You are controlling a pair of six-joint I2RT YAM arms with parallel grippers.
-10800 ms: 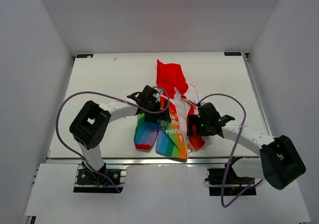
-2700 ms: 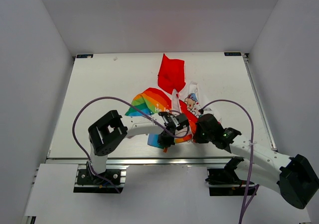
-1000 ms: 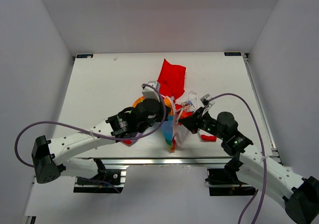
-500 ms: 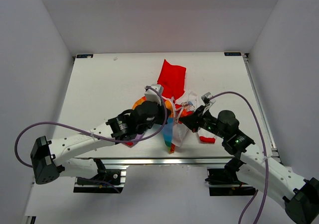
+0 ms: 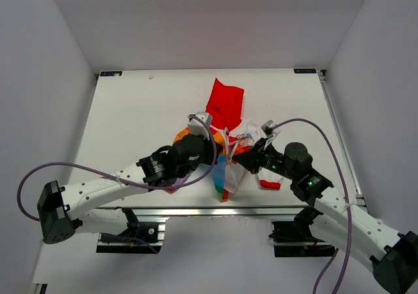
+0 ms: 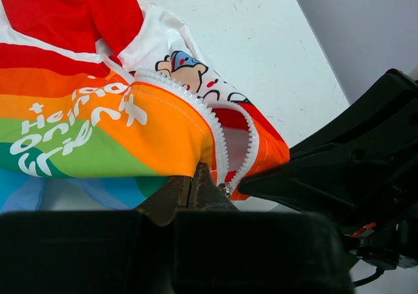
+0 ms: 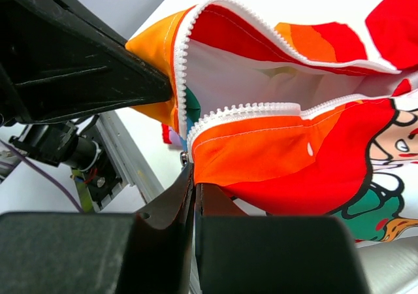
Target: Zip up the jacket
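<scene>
The jacket (image 5: 225, 104) lies mid-table, its red hood pointing away and its lower front bunched up between the arms. My left gripper (image 6: 194, 176) is shut on the orange bottom corner of the rainbow-striped half (image 6: 98, 121), beside the white zipper teeth (image 6: 210, 121). My right gripper (image 7: 194, 176) is shut on the orange bottom corner of the cartoon-print half (image 7: 294, 157), just under its zipper teeth (image 7: 248, 113). A small metal slider (image 7: 184, 157) hangs at the bottom, where the two rows meet. From above, the left gripper (image 5: 220, 151) and the right gripper (image 5: 241, 160) sit close together, nearly touching.
A red cuff (image 5: 270, 184) lies on the white table (image 5: 130, 111) by the right arm. The metal rail of the near table edge (image 5: 209, 210) runs just below the grippers. Purple cables (image 5: 307, 125) loop from both arms. Grey walls enclose the table.
Over the last second both grippers stay shut on the jacket's bottom corners and shift only slightly to the left. In the oldest frame the arms stood apart at the jacket's two sides.
</scene>
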